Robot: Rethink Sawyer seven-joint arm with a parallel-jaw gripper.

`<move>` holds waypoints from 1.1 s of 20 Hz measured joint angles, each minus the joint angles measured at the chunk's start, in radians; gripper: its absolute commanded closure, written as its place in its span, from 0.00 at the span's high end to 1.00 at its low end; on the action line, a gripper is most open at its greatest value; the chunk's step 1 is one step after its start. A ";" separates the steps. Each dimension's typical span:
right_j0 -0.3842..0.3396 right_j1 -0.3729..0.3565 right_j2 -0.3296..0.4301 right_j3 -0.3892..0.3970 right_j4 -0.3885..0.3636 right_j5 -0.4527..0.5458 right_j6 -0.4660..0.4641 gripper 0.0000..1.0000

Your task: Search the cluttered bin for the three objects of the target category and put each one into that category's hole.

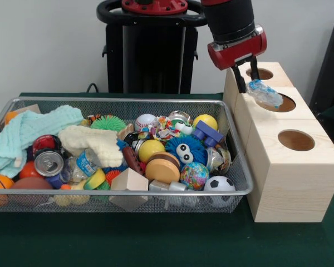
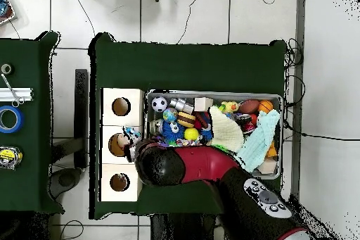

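Observation:
My gripper (image 1: 248,78) is shut on a crumpled clear plastic bottle with a blue label (image 1: 265,92). It holds the bottle just above the pale wood cubes, at the near rim of the middle hole (image 1: 283,104). The smallest hole (image 1: 259,73) lies just behind the gripper, on the far cube. In the overhead view the bottle (image 2: 130,137) hangs by the middle hole (image 2: 114,145), and the smallest hole (image 2: 119,181) is nearest the robot's base. The wire-mesh bin (image 1: 117,100) stands left of the cubes, crammed with toys; it also shows in the overhead view (image 2: 211,95).
The bin holds a mint cloth (image 1: 22,133), a cream cloth (image 1: 94,142), a drink can (image 1: 48,163), a soccer ball (image 1: 219,184), a blue googly-eyed ball (image 1: 185,149) and a wood block (image 1: 129,181). The widest hole (image 1: 296,140) is the middle one. A side table with tape rolls (image 2: 10,119) stands apart.

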 measured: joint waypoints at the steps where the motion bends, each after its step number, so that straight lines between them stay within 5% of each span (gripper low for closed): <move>1: 0.005 0.000 -0.003 0.005 0.000 0.000 0.000 0.00; 22: 0.063 0.034 -0.051 0.002 0.002 -0.058 0.000 0.00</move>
